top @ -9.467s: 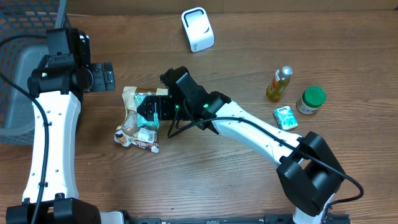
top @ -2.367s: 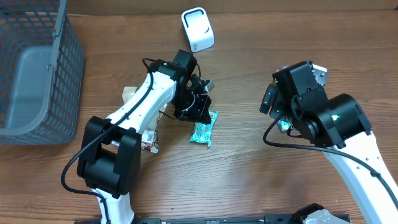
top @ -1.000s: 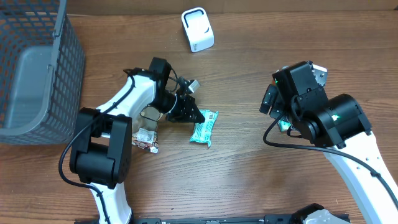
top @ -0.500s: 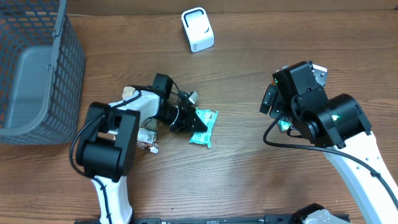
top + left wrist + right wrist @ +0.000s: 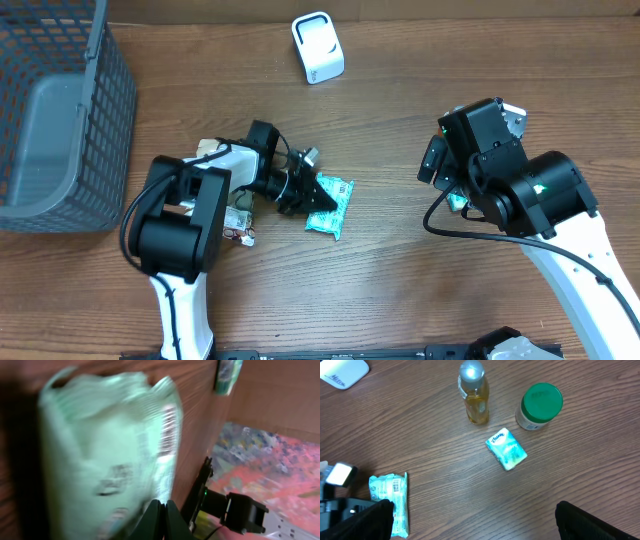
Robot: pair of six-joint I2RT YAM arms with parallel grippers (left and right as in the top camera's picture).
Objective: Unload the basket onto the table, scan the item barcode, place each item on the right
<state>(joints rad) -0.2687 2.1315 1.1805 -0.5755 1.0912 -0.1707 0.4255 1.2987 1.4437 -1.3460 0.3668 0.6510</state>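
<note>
The item is a teal snack packet (image 5: 332,205) lying flat on the wooden table, with its barcode (image 5: 395,485) facing up. In the left wrist view the packet (image 5: 105,455) is blurred and fills the left side, its barcode (image 5: 169,430) on the right edge. My left gripper (image 5: 311,192) is shut, low over the table, tips over the packet's middle; nothing shows between the fingers. The white scanner (image 5: 318,47) stands at the back. My right gripper (image 5: 472,517) hangs open high above the table, well right of the packet.
A grey mesh basket (image 5: 55,110) sits at the far left. A crumpled brown wrapper (image 5: 228,218) lies under the left arm. A yellow bottle (image 5: 474,395), a green-lidded jar (image 5: 539,406) and a small tissue pack (image 5: 506,449) stand beneath the right arm.
The left arm has folded down and its wrist has turned, the open tips moving in and closing over the packet's middle. The packet has shifted to the right. The right arm has moved up and to the right.
</note>
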